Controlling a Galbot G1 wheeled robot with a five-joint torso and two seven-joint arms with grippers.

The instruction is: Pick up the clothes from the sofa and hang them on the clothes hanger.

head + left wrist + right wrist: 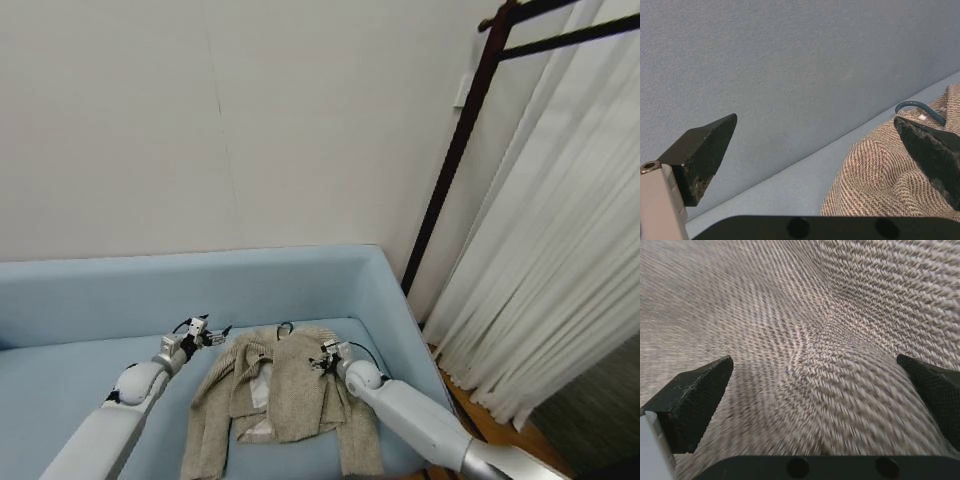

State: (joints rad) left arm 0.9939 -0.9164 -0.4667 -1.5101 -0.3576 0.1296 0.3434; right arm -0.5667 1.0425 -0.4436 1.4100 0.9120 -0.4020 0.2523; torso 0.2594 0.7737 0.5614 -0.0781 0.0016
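A beige herringbone jacket lies spread on the light blue sofa, with a dark hanger hook at its collar. My left gripper is open just left of the jacket's shoulder; in the left wrist view its fingers straddle the sofa backrest and the jacket's shoulder, with the hook beyond. My right gripper hovers open right above the jacket's right side, and the weave lies close under its fingers. The dark clothes rack stands to the right of the sofa.
A white wall rises behind the sofa. White curtains hang at the right beside the rack. The sofa's right armrest lies between the jacket and the rack. The seat left of the jacket is bare.
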